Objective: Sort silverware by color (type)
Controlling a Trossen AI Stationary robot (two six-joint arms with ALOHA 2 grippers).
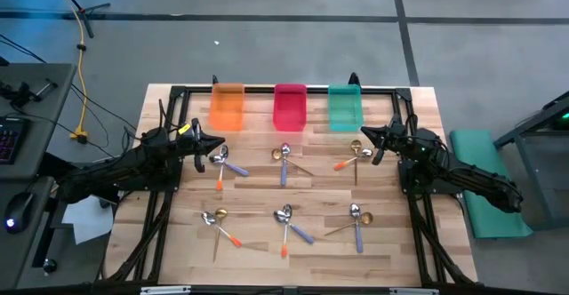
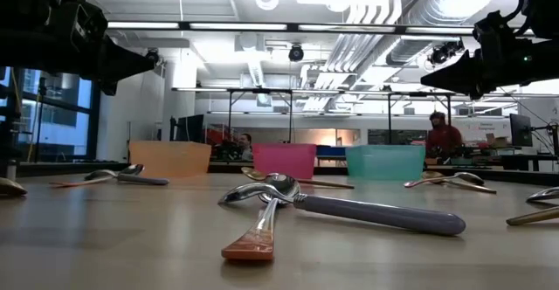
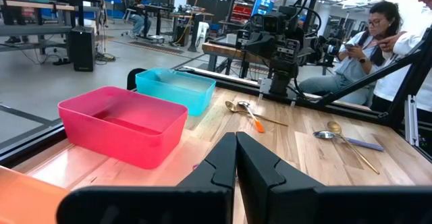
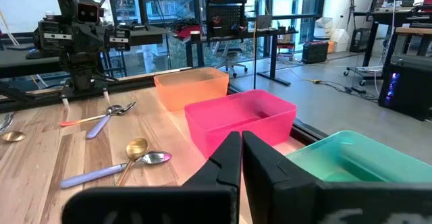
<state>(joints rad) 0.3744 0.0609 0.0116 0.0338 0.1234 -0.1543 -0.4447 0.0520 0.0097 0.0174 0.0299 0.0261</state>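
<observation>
The silverware (image 1: 284,188) is scattered over the wooden table (image 1: 187,242) in six little clusters, each pairing two different spoons out of gold, purple-handled and orange-handled ones. Two rows of three, all in front of the orange bin (image 1: 227,107), pink bin (image 1: 290,107) and green bin (image 1: 345,107). Left gripper (image 1: 216,146) hangs above the far-left cluster, fingers pressed together and empty. Right gripper (image 1: 366,133) hovers near the far-right cluster, looks clenched too, holding nothing as far as I can see.

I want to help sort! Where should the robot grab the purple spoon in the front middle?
Probably mid-handle, from straight above, pinching across it. The purple spoon lies flat with its handle clear on the table, while its bowl end crosses an orange-handled spoon.
</observation>
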